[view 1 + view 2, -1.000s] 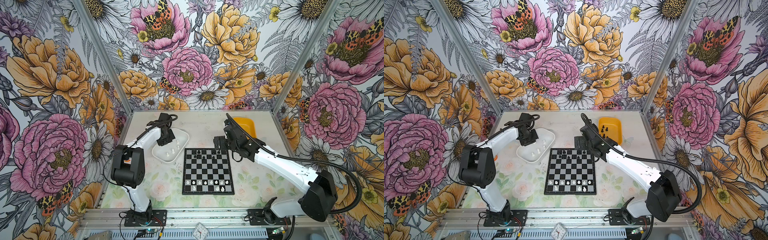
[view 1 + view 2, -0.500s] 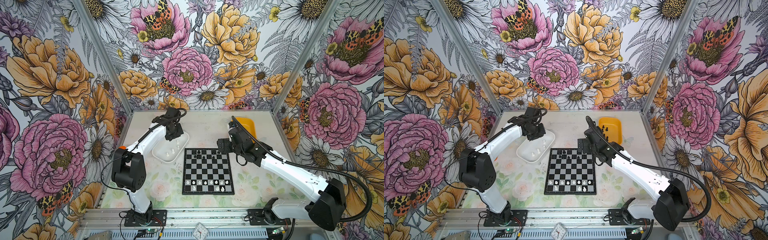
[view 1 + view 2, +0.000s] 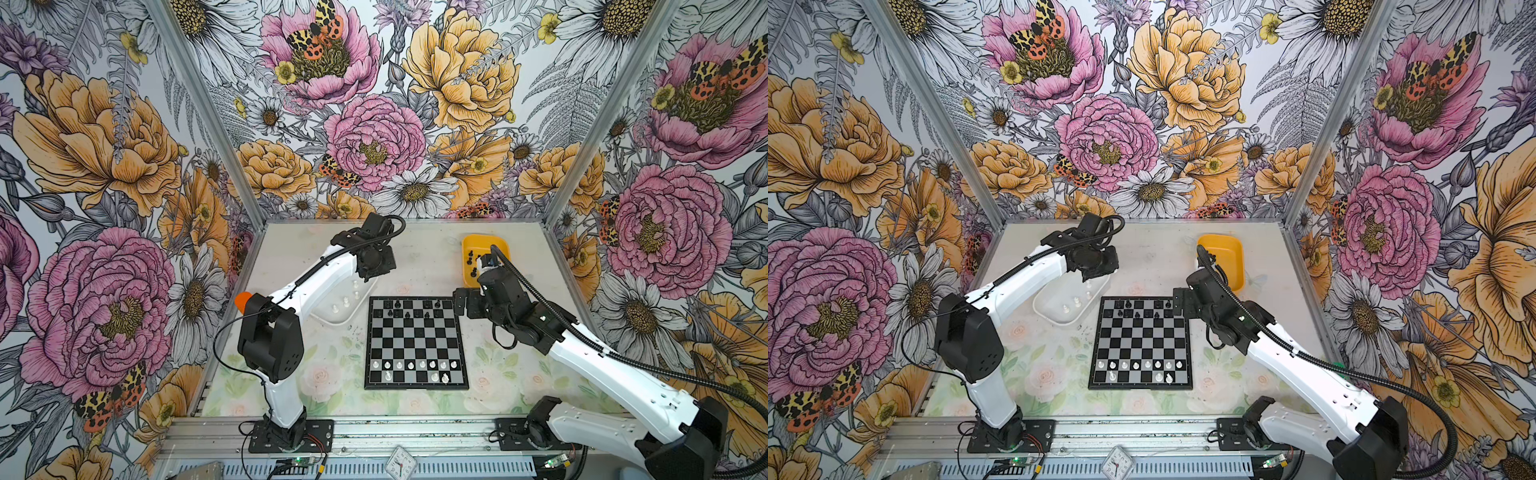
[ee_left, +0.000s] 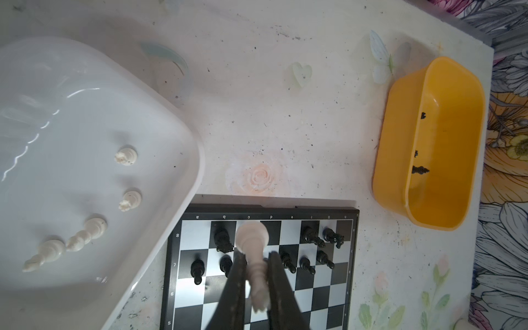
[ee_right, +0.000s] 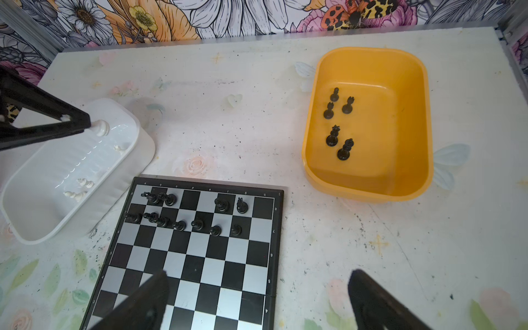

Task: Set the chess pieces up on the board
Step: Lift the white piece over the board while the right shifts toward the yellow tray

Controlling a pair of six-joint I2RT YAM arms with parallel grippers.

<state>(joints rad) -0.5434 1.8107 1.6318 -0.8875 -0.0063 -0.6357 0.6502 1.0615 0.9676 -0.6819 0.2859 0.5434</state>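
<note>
Over white tub (image 4: pixel 71 128) | left end effector (image 4: pixel 257 265) pinching cream, slim-necked chessman (image 4: pixel 251 237) | right end effector (image 5: pixel 258 278) spread

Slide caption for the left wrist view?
Left gripper shut on a white chess piece; white tub, board, yellow tub in view.

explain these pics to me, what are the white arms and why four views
Two white robot arms stand bolted at the front edge of a table, each ending in a two-fingered hand. The two wide pictures come from one overhead camera pair; the two close ones from a camera on each wrist. On the table lies a chessboard, black pieces on its far rows, white pieces on its near rows. A white tub holds loose white pieces, a yellow tub loose black pieces. The left hand is shut on a white chess piece; the right hand is open and empty.
</note>
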